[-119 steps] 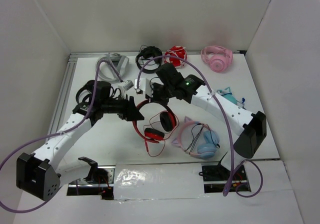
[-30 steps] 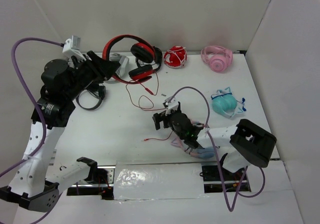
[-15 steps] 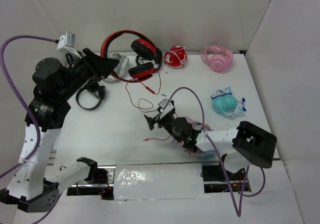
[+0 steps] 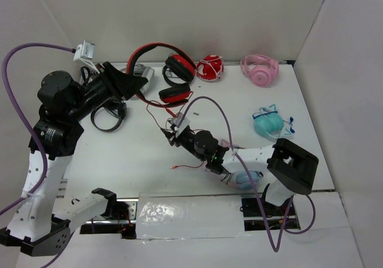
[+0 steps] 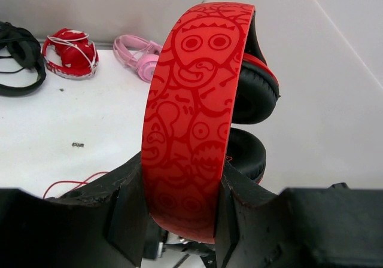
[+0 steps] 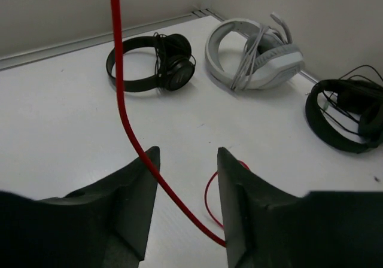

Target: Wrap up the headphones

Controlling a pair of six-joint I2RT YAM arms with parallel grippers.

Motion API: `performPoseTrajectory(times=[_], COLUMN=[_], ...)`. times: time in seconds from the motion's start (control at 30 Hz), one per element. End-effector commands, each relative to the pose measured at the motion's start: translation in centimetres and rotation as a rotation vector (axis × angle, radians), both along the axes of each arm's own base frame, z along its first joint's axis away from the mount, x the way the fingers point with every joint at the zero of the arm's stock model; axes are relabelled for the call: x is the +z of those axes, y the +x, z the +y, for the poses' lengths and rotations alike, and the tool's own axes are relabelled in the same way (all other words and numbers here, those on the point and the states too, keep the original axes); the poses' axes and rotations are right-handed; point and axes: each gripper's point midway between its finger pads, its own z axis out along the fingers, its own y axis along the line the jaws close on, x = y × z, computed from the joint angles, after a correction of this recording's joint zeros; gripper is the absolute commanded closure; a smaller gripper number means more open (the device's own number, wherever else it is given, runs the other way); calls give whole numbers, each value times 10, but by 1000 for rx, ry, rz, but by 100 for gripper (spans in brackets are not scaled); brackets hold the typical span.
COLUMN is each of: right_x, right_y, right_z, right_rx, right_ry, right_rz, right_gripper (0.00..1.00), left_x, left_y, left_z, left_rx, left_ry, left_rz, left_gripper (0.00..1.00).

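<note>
The red headphones [image 4: 157,48] hang in the air at the back left, ear cups out to the right. My left gripper [image 4: 135,84] is shut on their patterned headband [image 5: 191,100], fingers [image 5: 128,205] pressed against both edges. The thin red cable [image 4: 185,167] drops from the ear cups to the table, with its tail lying near the front. My right gripper [image 4: 172,134] sits low at mid-table. In the right wrist view the cable [image 6: 122,118] crosses between its fingertips [image 6: 185,160], brushing the left finger [image 6: 143,178]. The jaws stand apart, not pinching the cable.
A red bundle with white cord [image 4: 209,68], pink headphones [image 4: 259,69] and a teal headset [image 4: 270,124] lie at the back and right. Black headphones [image 4: 108,116] and a grey headset [image 6: 254,58] lie near the left arm. Blue-pink headphones [image 4: 245,179] sit under the right arm.
My right gripper has moved back and left to the hanging cable, and its jaws have narrowed. The left arm has turned the headphones a little; the ear cups now hang lower and further right.
</note>
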Motion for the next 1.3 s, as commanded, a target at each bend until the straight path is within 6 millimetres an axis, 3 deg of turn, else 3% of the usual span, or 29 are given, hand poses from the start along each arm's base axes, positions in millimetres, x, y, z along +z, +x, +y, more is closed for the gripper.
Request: performPoseTrajectory(times=[0.0,0.13,0.17,0.23,0.27,0.33,0.37,0.43,0.47,0.63,0.87,0.93,0.97,1.1,1.17,1.2,1.27], right_x=[14,-15,-31,-48,-65,-76,-88,-91,-101,-102,-124,-129,-141,-154,-155,-144,-170], right_y=[6,8,4,1,4,2,8,10,14,40,36,45,47,52,56,67,69], right_z=[20,11,7,-2,-16,-26,-43,-55,-69,-109,-137,-154,-166,-165,-147,-138,-135], right_rx=[38,47,55,80,66,95,63,55,11,-129,-231,-347,-421,-444,-417,-431,-482], right_ry=[11,26,46,78,117,176,216,256,247,305,249,246,214,182,149,157,72], right_rz=[-5,103,179,275,367,439,499,551,583,635,685,672,700,751,749,730,791], right_gripper=[52,89,100,100,100,100,100,100,100,100,100,100,100,100,100,100,100], left_x=[40,42,41,36,34,29,28,26,26,31,19,17,15,17,19,22,26], left_y=[-17,-14,-13,-8,-6,1,3,11,13,13,22,23,26,23,21,19,15], left_z=[-1,5,7,12,14,16,16,20,21,34,75,81,84,78,73,69,65], left_rx=[-34,11,28,68,79,106,111,146,157,231,473,507,532,495,463,435,412], left_ry=[-71,-80,-86,-101,-108,-123,-124,-121,-122,-137,-182,-194,-202,-212,-217,-219,-219], left_rz=[-111,-104,-100,-91,-86,-67,-60,-43,-36,-56,-25,-22,-12,-15,-25,-33,-33], left_gripper=[100,100,100,100,100,100,100,100,100,100,100,100,100,100,100,100,100])
